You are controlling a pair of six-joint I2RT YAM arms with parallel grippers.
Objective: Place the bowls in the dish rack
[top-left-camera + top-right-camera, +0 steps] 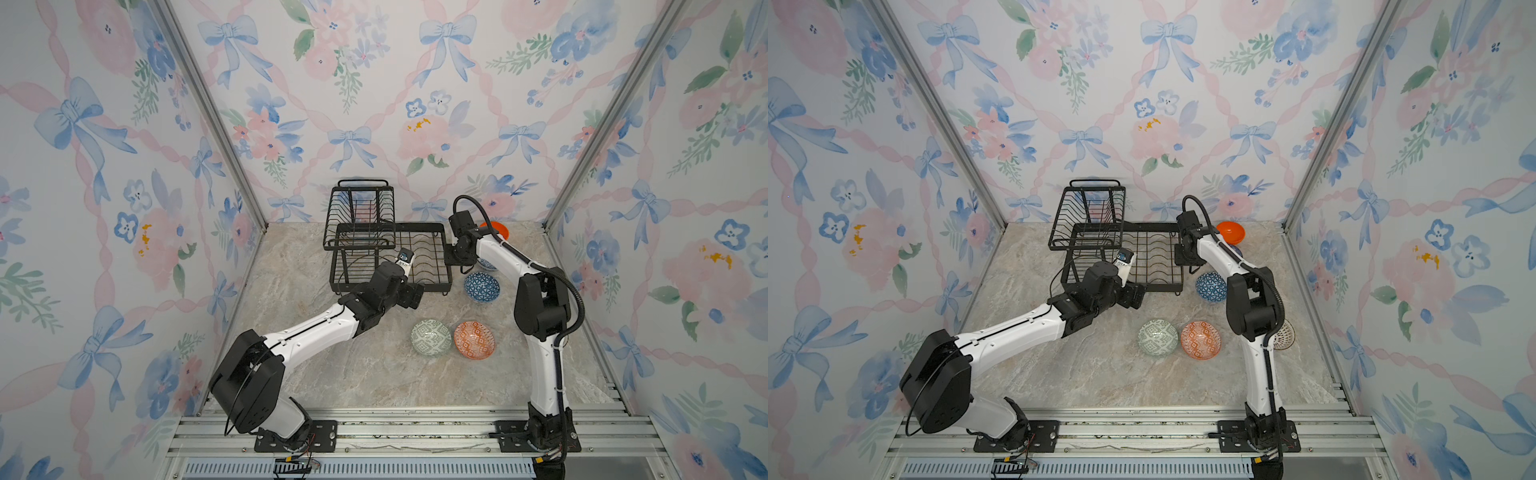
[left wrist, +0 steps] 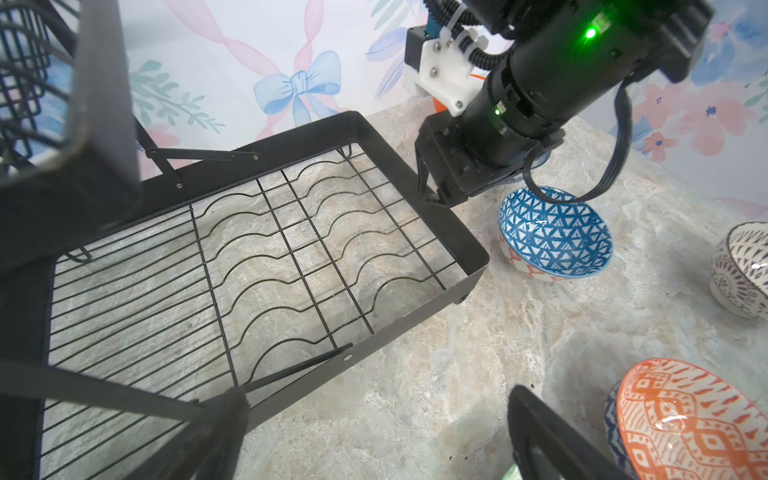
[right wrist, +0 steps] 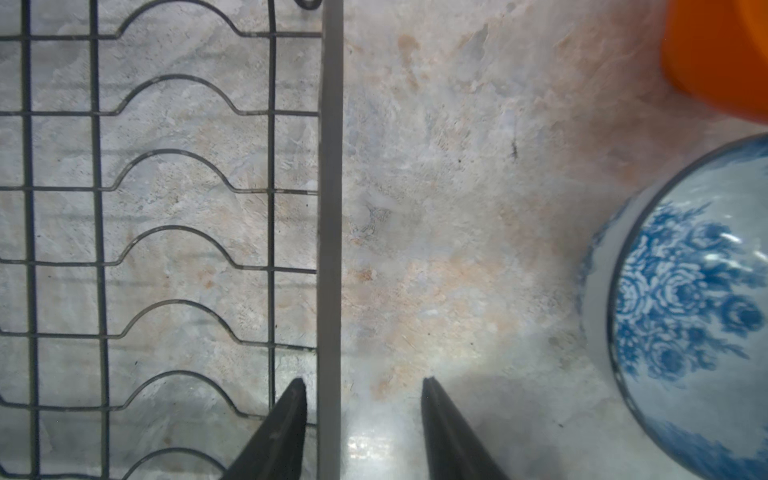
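- Your dish rack (image 1: pixel 419 225) sits at 12 o'clock on the table (image 1: pixel 374 374).
- The dark-blue bowl (image 1: pixel 482 286) lies at the rack's 4 o'clock.
- Your right arm (image 1: pixel 1214 251) partly hides the orange bowl (image 1: pixel 1231 232).
- Your right gripper (image 3: pixel 363 380) is spread over the rack's side wall.
- Your left gripper (image 2: pixel 380 395) is spread wide and holds nothing.

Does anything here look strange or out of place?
Yes: the right gripper straddles the side wall of the dish rack, one finger inside, one outside, jaws open and gripping nothing.
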